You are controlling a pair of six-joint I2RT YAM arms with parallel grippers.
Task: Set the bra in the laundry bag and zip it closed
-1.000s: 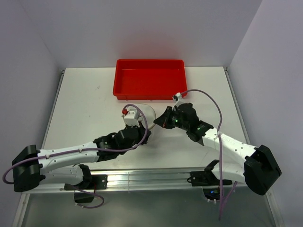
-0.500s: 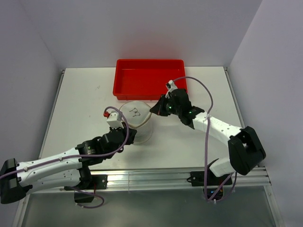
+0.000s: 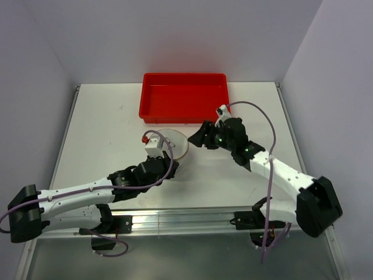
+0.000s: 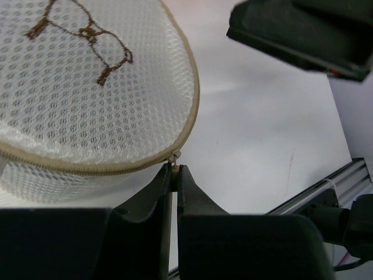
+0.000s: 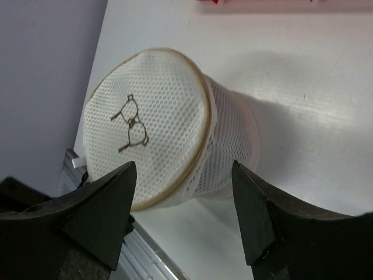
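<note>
The laundry bag (image 3: 175, 143), a round drum of white mesh with a tan zip rim, stands mid-table, its lid with the small dark bra drawing facing up. In the left wrist view my left gripper (image 4: 175, 170) is shut on the small zip pull (image 4: 173, 158) at the near rim of the laundry bag (image 4: 87, 87). My right gripper (image 3: 196, 139) hangs just right of the bag, apart from it. In the right wrist view it (image 5: 183, 167) is open, the laundry bag (image 5: 157, 122) beyond its spread fingers. The bra is hidden.
A red rectangular tray (image 3: 183, 114) sits at the back of the white table, just behind the bag. The right gripper's black body (image 4: 303, 32) looms at the top right of the left wrist view. A metal rail (image 3: 186, 219) runs along the near edge.
My right gripper was shut at the bag's right rim; now it is open and drawn back to the right. The left gripper swung left, then back right, along the rim, still shut.
</note>
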